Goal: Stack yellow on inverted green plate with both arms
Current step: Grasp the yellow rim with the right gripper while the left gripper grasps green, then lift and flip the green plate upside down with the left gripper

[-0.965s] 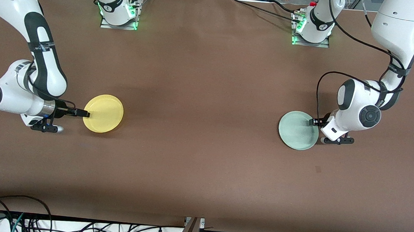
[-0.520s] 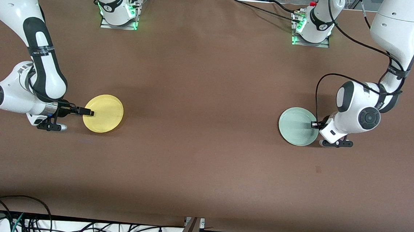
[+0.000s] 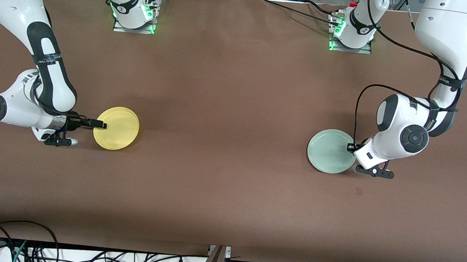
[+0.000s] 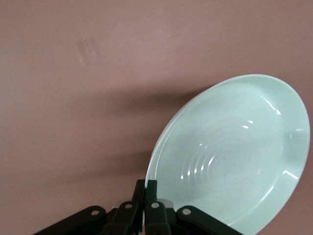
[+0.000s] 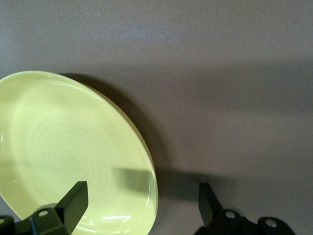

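Note:
The yellow plate (image 3: 117,128) lies right way up on the table at the right arm's end. My right gripper (image 3: 101,125) is open at its rim. In the right wrist view the yellow plate (image 5: 63,152) has one finger above its inside and the other outside its edge, so my right gripper (image 5: 142,201) straddles the rim. The pale green plate (image 3: 330,151) is at the left arm's end. My left gripper (image 3: 350,147) is shut on its rim. In the left wrist view the green plate (image 4: 234,156) is held tilted over its shadow, inside showing, by my left gripper (image 4: 147,190).
The brown table (image 3: 227,106) spreads wide between the two plates. Both arm bases (image 3: 135,13) stand on the edge farthest from the front camera. Cables (image 3: 24,248) hang below the edge nearest to the front camera.
The left gripper has shifted the green plate a little toward the front camera and the table's middle. The right gripper has slid slightly farther over the yellow plate's rim.

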